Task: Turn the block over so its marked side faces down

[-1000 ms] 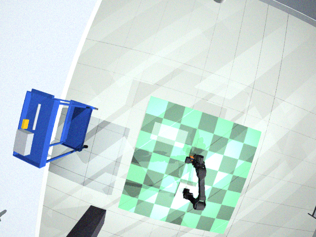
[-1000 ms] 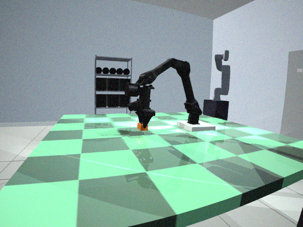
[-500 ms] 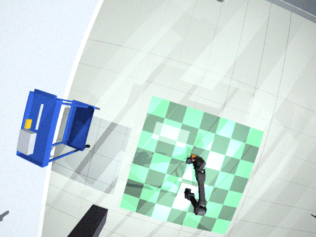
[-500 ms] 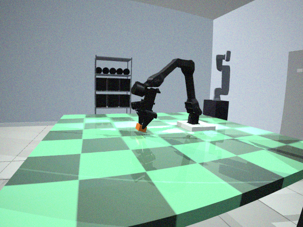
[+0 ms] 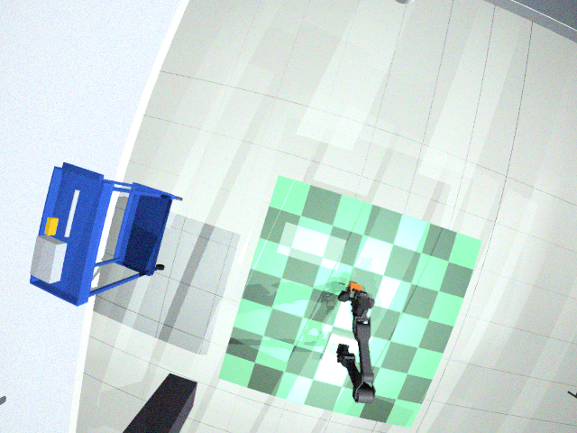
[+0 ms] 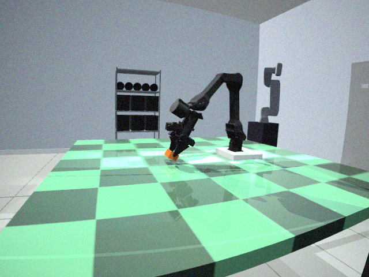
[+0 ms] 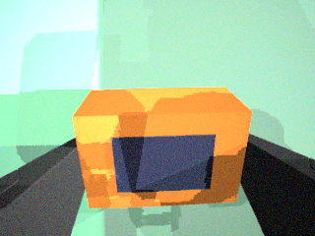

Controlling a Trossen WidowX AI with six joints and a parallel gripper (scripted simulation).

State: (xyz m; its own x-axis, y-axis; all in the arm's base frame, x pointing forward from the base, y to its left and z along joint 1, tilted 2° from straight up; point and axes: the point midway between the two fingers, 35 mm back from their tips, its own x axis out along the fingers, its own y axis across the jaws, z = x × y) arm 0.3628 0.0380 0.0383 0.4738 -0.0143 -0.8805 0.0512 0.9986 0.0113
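Pincer clamped on the orange block

The pincer (image 6: 176,152) grips the block (image 7: 161,151) tilted just above the checkered table (image 6: 134,197); its dark blue marked side (image 7: 164,163) faces the wrist camera.

Orange block (image 7: 160,147), dark blue patch on 1 face. Black claw (image 6: 178,152). Tabletop (image 6: 143,205) checkered light green and grey-green.

Arm (image 6: 220,86) arched forward, tilted hand (image 6: 176,153) clamped on block (image 6: 170,154)
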